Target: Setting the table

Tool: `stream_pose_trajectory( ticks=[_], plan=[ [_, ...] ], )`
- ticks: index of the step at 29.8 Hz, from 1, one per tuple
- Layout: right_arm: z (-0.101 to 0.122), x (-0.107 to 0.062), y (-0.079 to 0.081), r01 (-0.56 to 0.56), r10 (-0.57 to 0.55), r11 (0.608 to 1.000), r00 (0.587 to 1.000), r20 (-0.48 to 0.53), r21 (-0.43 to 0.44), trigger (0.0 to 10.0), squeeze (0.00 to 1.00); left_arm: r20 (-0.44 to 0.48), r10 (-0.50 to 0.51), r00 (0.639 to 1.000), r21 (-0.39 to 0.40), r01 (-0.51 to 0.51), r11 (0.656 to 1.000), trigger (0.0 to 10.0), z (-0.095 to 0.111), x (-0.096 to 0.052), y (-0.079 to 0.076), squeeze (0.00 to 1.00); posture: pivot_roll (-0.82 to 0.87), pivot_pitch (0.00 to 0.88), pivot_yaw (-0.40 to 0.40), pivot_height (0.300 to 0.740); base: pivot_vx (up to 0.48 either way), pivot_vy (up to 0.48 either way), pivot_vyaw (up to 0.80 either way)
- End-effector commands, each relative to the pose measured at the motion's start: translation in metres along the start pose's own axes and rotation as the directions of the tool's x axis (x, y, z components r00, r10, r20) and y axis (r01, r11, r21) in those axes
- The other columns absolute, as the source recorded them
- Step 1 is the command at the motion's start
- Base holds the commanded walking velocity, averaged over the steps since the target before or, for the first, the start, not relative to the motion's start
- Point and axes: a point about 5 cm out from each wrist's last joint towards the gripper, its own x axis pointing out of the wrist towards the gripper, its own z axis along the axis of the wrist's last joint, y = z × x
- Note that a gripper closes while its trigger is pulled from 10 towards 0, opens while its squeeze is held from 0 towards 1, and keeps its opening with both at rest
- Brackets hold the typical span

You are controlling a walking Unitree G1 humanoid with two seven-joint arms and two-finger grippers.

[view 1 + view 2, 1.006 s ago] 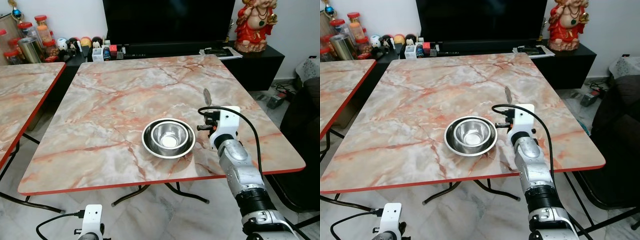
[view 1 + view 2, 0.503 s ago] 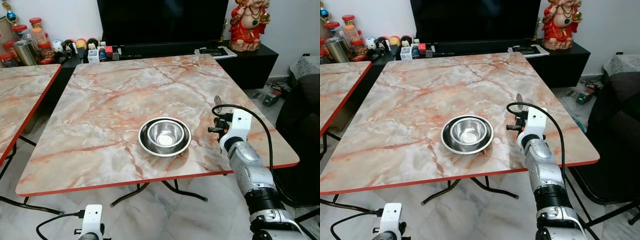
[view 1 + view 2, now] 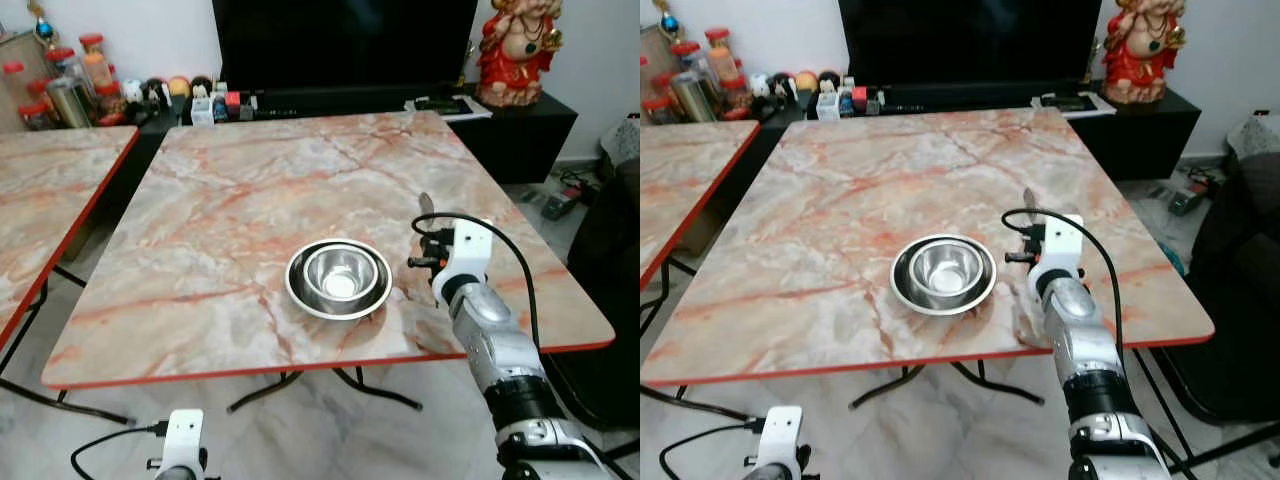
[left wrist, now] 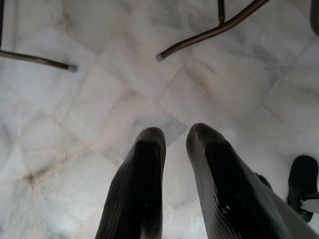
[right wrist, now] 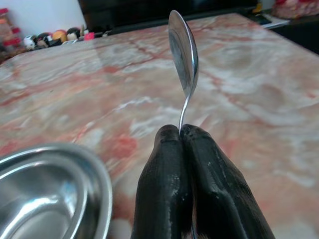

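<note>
Spoon (image 5: 182,55) is pinched upright by the right gripper (image 5: 180,133) at 3 o'clock of the bowl (image 3: 338,279), probably for laying beside it.

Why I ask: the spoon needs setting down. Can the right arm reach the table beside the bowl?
Probably yes: the right gripper holds the spoon over bare table right of the bowl; nothing lies between.

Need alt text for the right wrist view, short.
The right gripper pinches a spoon by its handle, bowl end pointing up and away over a marbled table. A steel bowl sits on the table beside the gripper, and a dark TV unit stands beyond the far edge.
</note>
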Motion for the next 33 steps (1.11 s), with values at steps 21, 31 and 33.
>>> stream_pose_trajectory(
  ticks=[21, 31, 33],
  plan=[
    [-0.006, -0.016, 0.005, -0.030, 0.030, 0.999, 0.999, 0.015, -0.023, 10.0, 0.00, -0.045, -0.004, 0.999, 0.032, 0.006, 0.999, 10.0, -0.032, -0.010, 0.006, 0.00, -0.07, 0.000, 0.019, 0.728, 0.000, 0.000, 0.00],
    [0.003, -0.020, 0.002, -0.036, 0.037, 0.999, 0.999, 0.036, -0.027, 10.0, 0.00, -0.055, -0.007, 0.998, 0.043, 0.009, 0.999, 10.0, -0.042, -0.014, 0.007, 0.00, -0.08, 0.011, 0.019, 0.728, 0.000, 0.000, 0.00],
    [0.004, -0.021, 0.003, -0.041, 0.042, 0.999, 0.998, 0.040, -0.027, 10.0, 0.00, -0.055, -0.008, 0.998, 0.044, 0.010, 0.999, 10.0, -0.043, -0.014, 0.007, 0.00, -0.08, 0.015, 0.017, 0.728, 0.000, 0.000, 0.00]
  ],
)
